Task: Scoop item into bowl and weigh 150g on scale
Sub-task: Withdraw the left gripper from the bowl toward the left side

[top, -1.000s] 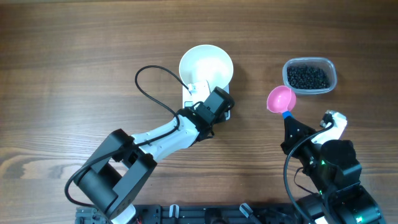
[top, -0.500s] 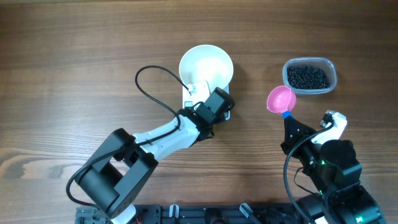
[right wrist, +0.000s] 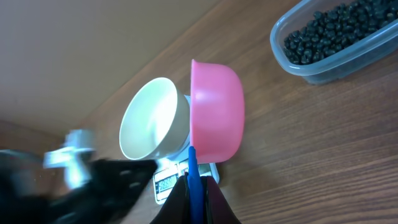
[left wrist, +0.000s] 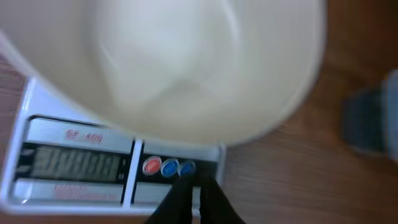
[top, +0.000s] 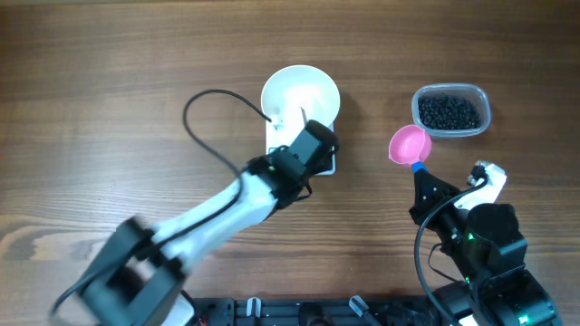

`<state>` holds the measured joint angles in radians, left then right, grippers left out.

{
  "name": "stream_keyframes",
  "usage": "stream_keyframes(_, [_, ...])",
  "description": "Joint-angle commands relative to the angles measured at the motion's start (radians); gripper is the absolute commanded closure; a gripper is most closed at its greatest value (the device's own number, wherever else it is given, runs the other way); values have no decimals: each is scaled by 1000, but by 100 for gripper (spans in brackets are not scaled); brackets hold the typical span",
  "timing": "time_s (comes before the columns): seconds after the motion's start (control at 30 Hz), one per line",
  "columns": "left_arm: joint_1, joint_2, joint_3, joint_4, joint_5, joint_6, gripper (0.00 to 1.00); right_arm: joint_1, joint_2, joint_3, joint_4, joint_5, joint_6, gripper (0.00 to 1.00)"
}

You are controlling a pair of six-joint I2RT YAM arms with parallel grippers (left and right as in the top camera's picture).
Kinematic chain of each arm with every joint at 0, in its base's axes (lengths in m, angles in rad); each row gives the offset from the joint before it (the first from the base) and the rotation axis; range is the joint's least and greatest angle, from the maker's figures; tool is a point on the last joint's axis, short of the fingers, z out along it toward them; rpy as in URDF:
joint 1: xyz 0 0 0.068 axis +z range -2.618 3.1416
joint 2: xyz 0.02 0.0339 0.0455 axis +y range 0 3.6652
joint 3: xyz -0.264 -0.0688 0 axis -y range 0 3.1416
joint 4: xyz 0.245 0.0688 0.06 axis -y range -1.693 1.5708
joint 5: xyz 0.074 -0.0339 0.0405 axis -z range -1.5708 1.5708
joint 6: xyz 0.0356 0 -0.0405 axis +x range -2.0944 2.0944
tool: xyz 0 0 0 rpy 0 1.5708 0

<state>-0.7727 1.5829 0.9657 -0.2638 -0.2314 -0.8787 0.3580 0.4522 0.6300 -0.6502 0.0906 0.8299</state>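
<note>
Beads (right wrist: 329, 28) lie loose in tub (right wrist: 323, 68), R of empty bowl (top: 300, 95) on scale (left wrist: 81, 165); they roll and spill, so we carry them level in the scoop (right wrist: 216, 118). R gripper (right wrist: 194, 185) pinches scoop handle (right wrist: 193, 163); L gripper (left wrist: 194, 190), pressed together, is rising off scale buttons (left wrist: 169, 167).

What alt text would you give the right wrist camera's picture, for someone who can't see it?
The right end effector holds a pink scoop by its blue handle over a wooden table. Beyond it an empty white bowl sits on a scale, and a clear tub of dark beads stands at upper right.
</note>
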Motion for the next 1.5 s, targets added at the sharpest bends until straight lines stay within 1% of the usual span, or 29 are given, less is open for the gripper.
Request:
stream_keyframes(0.0, [0, -221, 6, -132, 4, 24, 87, -5, -6, 26, 5, 15, 8, 95])
stream_keyframes(0.03, [2, -274, 6, -169, -12, 45, 84, -5, -6, 26, 5, 15, 9, 95])
stream_keyframes(0.07, [4, -323, 6, -203, -37, 68, 77, -5, -6, 26, 5, 14, 9, 96])
stream_keyframes(0.1, [7, -377, 6, -236, -72, 84, 66, -5, -6, 26, 5, 14, 10, 95])
stream_keyframes(0.13, [13, -446, 6, -281, -131, 90, 50, -5, -6, 26, 5, 14, 11, 95])
stream_keyframes(0.2, [23, -557, 6, -357, -233, 90, 5, -5, -6, 26, 5, 7, 11, 96])
stream_keyframes(0.23, [27, -604, 6, -393, -278, 90, 0, -5, -6, 26, 5, -2, 11, 95])
stream_keyframes(0.3, [32, -695, 6, -477, -361, 90, 0, -5, -6, 26, 5, -18, 11, 96])
stream_keyframes(0.33, [31, -728, 6, -520, -380, 90, 0, -5, -6, 26, 5, -24, 11, 95])
stream_keyframes(0.4, [31, -790, 5, -619, -348, 82, 0, -5, -6, 26, 5, -36, 11, 96])
stream_keyframes(0.43, [31, -817, 5, -656, -277, 83, 0, -5, -6, 26, 5, -42, 12, 96])
stream_keyframes(0.47, [31, -833, 5, -665, -253, 97, 0, -5, -6, 26, 5, -47, 13, 95])
stream_keyframes(0.5, [31, -843, 5, -664, -227, 172, 0, -5, -6, 26, 5, -53, 17, 95])
stream_keyframes(0.53, [32, -847, 9, -659, -141, 346, 0, -5, -6, 26, 5, -65, 19, 96])
stream_keyframes(0.57, [32, -846, 19, -661, -46, 484, 0, -5, -6, 26, 5, -68, 19, 95])
stream_keyframes(0.6, [32, -840, 34, -670, 44, 592, 0, -5, -6, 26, 5, -69, 19, 96])
stream_keyframes(0.63, [32, -827, 65, -692, 109, 660, 0, -5, -6, 26, 5, -69, 19, 96])
stream_keyframes(0.67, [32, -808, 101, -725, 130, 704, 0, -5, -6, 26, 5, -69, 18, 95])
stream_keyframes(0.8, [31, -671, 290, -921, 131, 853, 0, -5, -6, 26, 5, -91, 18, 96])
stream_keyframes(0.87, [32, -587, 358, -977, 127, 908, 0, -5, -6, 26, -2, -92, 18, 96])
stream_keyframes(0.9, [31, -561, 365, -971, 105, 918, 0, -5, -6, 26, -9, -92, 17, 96])
stream_keyframes(1.0, [31, -505, 364, -976, 105, 924, 0, -5, -6, 26, -57, -92, 18, 96])
stream_keyframes(1.07, [31, -463, 364, -982, 153, 924, 0, -5, -6, 26, -92, -92, 19, 96])
stream_keyframes(1.13, [32, -425, 364, -982, 138, 926, 0, -5, -6, 26, -115, -92, 19, 96])
stream_keyframes(1.23, [32, -401, 364, -990, 61, 924, 0, -5, -6, 26, -128, -120, 19, 96])
stream_keyframes(1.33, [48, -429, 364, -990, 67, 929, 0, -5, -6, 26, -129, -142, 18, 96])
stream_keyframes(1.37, [68, -450, 364, -990, 102, 957, 0, -5, -6, 26, -130, -144, 7, 96])
stream_keyframes(1.43, [110, -484, 364, -994, 192, 1080, 0, -5, -6, 26, -130, -144, -1, 96])
stream_keyframes(1.47, [131, -495, 364, -998, 216, 1117, 0, -5, -6, 26, -133, -145, -6, 96])
